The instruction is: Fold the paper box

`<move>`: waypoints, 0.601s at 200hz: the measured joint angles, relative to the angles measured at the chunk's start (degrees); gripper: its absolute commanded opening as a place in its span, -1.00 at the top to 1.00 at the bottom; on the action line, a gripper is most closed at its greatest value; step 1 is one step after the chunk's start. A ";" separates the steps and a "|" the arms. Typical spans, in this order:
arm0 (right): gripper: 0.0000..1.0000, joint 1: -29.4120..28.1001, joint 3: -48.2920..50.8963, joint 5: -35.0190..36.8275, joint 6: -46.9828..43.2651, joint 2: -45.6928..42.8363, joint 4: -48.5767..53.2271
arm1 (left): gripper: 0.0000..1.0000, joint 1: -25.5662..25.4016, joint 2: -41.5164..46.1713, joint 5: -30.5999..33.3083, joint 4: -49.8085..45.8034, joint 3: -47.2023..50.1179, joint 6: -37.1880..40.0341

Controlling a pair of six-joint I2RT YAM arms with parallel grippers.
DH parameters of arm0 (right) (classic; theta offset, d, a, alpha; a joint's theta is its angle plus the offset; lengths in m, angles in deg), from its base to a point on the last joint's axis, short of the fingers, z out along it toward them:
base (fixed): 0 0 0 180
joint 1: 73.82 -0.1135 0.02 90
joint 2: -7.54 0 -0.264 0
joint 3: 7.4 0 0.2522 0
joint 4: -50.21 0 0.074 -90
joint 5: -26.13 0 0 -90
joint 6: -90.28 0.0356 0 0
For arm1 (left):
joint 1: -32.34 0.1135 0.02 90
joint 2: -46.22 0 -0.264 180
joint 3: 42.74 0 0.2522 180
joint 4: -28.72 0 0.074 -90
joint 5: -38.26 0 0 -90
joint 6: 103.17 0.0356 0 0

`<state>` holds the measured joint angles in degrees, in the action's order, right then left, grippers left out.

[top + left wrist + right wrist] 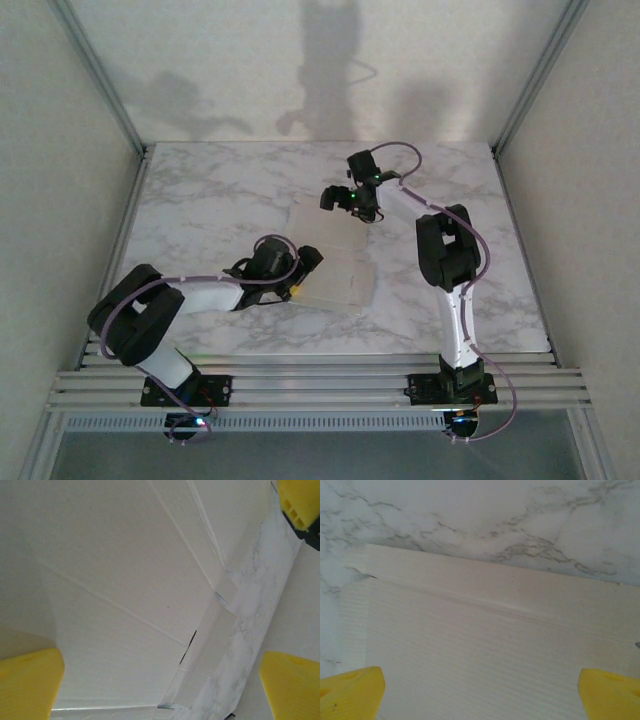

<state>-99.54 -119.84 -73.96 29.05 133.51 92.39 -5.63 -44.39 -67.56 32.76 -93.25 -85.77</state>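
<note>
The left hand (303, 268), black with yellow finger pads (27, 685), is open. In its wrist view the two pads sit far apart at the lower corners, with nothing pinched between them. Beneath and ahead of it lies the paper box (335, 250), a flat blank of thin off-white cardboard. Straight creases cross it, and there is a short dark slit where a narrow side flap meets the main panel. In the top view this hand reaches over the near left edge of the blank. Whether it touches the cardboard cannot be told.

The right hand (338, 198), of the same black and yellow make, hangs over the far end of the paper box, tilted downward. It is open as well: in its wrist view the pads (350, 692) stand wide apart at the bottom corners, with bare ribbed cardboard between them. A long crease runs parallel to the far edge and marks off a narrow flap. There is a small notch at that flap's left end.

The paper box lies flat, off-white side up, near the middle of the white, grey-veined marble table (200, 200). It sits between the two hands, turned slightly askew to the table's edges.
</note>
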 measured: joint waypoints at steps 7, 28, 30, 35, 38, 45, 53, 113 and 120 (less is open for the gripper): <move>-0.98 0.00 0.00 0.17 0.00 0.31 0.72 | -0.99 -0.02 -0.39 0.04 -0.85 -0.90 0.22; -0.98 -0.04 -0.13 1.55 -0.07 0.92 3.06 | -0.99 -0.13 -1.53 0.24 -3.26 -3.52 1.33; -0.99 -0.04 -0.15 1.57 -0.07 0.94 3.19 | -0.99 -0.13 -1.60 0.26 -3.45 -3.67 1.46; -0.99 -0.04 -0.22 2.03 -0.24 1.03 3.69 | -0.99 -0.15 -1.79 0.42 -4.09 -4.11 1.79; -0.99 -0.07 -0.24 2.16 -0.26 1.09 3.87 | -0.99 -0.15 -1.90 0.42 -4.35 -4.31 1.92; -0.99 -0.07 -0.22 2.75 -0.52 1.11 4.39 | -0.99 -0.20 -2.14 0.59 -5.11 -4.70 2.32; -0.99 -0.07 -0.22 3.32 -0.72 1.11 4.83 | -0.99 -0.20 -2.38 0.79 -6.19 -5.09 2.84; -0.98 -0.20 11.74 7.04 -0.85 -6.14 1.95 | -0.99 1.40 -3.41 3.28 -13.64 -8.83 9.09; -0.98 -0.20 14.45 7.10 -0.48 -7.87 0.68 | -0.99 1.90 -3.72 3.28 -13.88 -9.01 9.66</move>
<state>-99.73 -105.39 -66.86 28.57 125.64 93.07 -3.73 -48.10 -64.28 18.88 -102.26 -76.11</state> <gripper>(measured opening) 0.993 0.995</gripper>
